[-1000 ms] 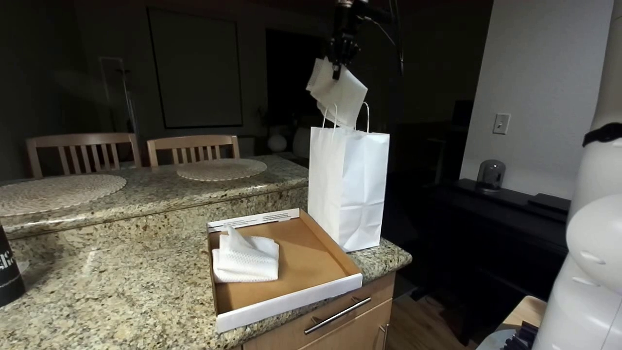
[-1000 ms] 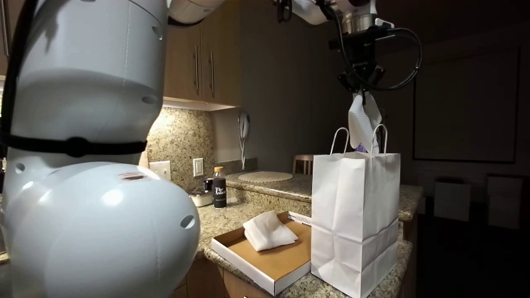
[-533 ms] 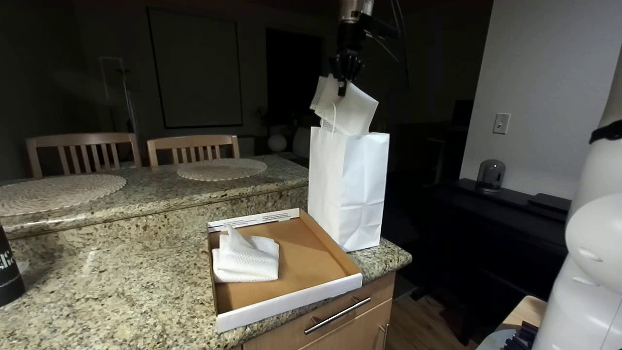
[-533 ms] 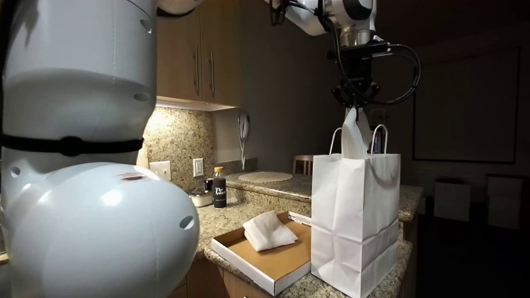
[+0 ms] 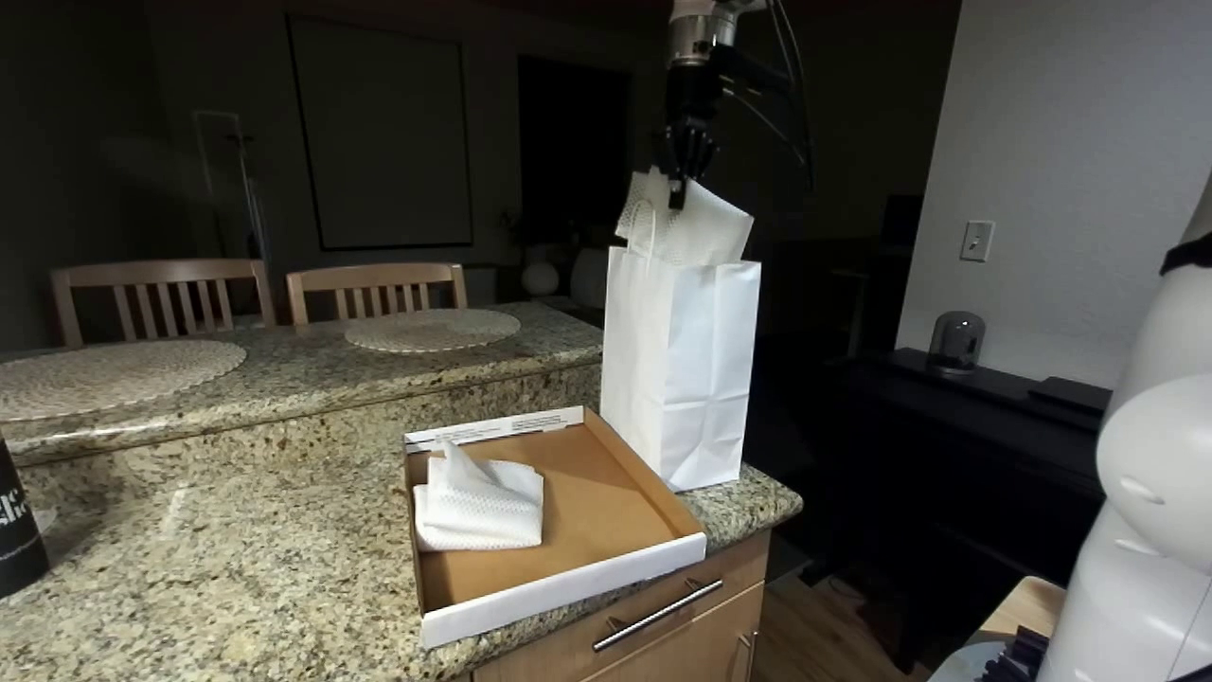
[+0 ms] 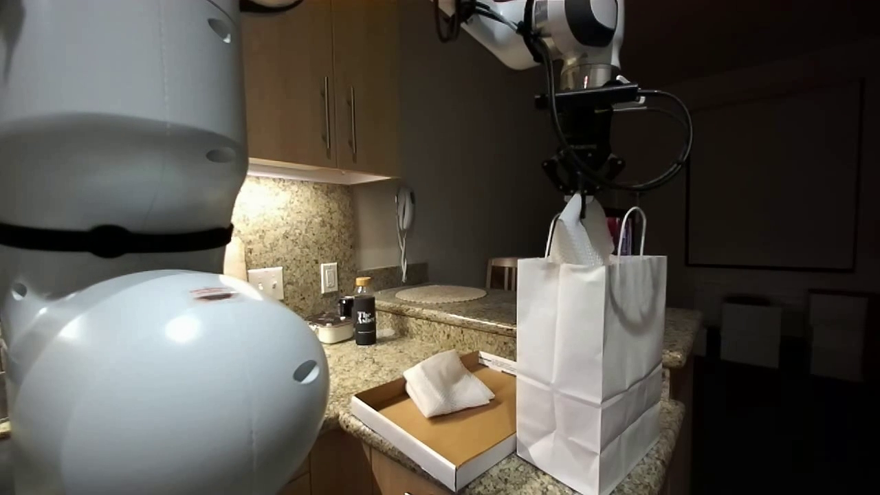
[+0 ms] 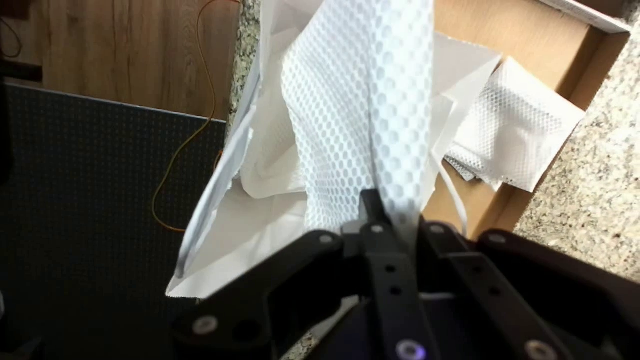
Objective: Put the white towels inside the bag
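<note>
the black two-fingered gripper (image 5: 677, 195) pinched a white cloth towel (image 7: 345, 115) at the mouth of the tall white paper bag (image 5: 686, 374); a folded white towel (image 5: 488, 513) lay in the white-rimmed brown cardboard tray (image 5: 601, 502). both would probably handle light and limp, best nipped at a fold. they looked honeycomb-dimpled.

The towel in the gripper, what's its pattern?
The held white towel has a honeycomb pattern, clearest in the wrist view.
</note>
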`<action>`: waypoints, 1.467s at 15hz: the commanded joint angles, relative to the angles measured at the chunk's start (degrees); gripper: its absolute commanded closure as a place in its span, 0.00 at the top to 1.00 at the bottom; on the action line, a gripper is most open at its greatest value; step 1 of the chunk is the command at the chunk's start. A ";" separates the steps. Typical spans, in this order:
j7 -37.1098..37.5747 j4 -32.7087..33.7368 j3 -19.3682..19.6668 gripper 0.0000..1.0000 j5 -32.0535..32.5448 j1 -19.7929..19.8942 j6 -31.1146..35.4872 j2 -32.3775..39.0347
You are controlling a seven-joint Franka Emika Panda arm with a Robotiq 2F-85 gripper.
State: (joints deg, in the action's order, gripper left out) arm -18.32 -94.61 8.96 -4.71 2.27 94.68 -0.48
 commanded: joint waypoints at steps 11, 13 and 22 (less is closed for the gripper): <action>2.13 -1.36 -4.48 1.00 -4.71 -0.98 2.59 -7.68; 3.73 -2.92 -7.96 1.00 -2.76 -3.42 3.60 -9.67; 21.53 -7.02 -21.62 1.00 8.70 -13.56 4.25 1.70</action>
State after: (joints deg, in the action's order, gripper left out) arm -0.88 -99.30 -11.03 0.43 -9.84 97.65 -3.17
